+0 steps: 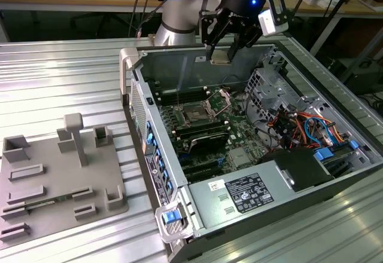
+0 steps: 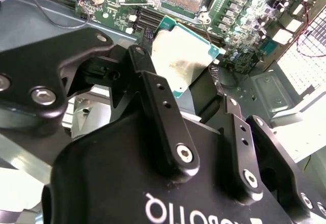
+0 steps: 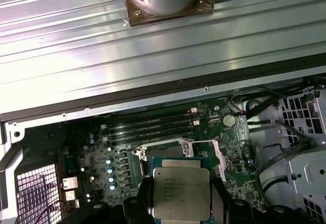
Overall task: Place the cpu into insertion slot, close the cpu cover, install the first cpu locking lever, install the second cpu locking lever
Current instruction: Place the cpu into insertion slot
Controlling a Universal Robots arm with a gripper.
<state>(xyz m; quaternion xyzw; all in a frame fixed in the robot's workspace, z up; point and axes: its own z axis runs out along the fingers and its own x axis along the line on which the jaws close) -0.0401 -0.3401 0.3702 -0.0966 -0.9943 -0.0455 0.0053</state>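
A: One check: where do we hold the cpu (image 1: 220, 58)?
B: We hold it flat, clamped in the pincer (image 1: 221, 55), above the open computer case (image 1: 179, 60). The insertion slot (image 1: 196, 115) lies well below, toward the exterior view's left of the pincer, its dark centre uncovered; the cpu cover (image 1: 220, 100) stands tilted up beside it.

A grey fixture plate (image 1: 48, 152) lies on the ribbed table (image 1: 60, 78) beside the open computer case (image 1: 173, 66).
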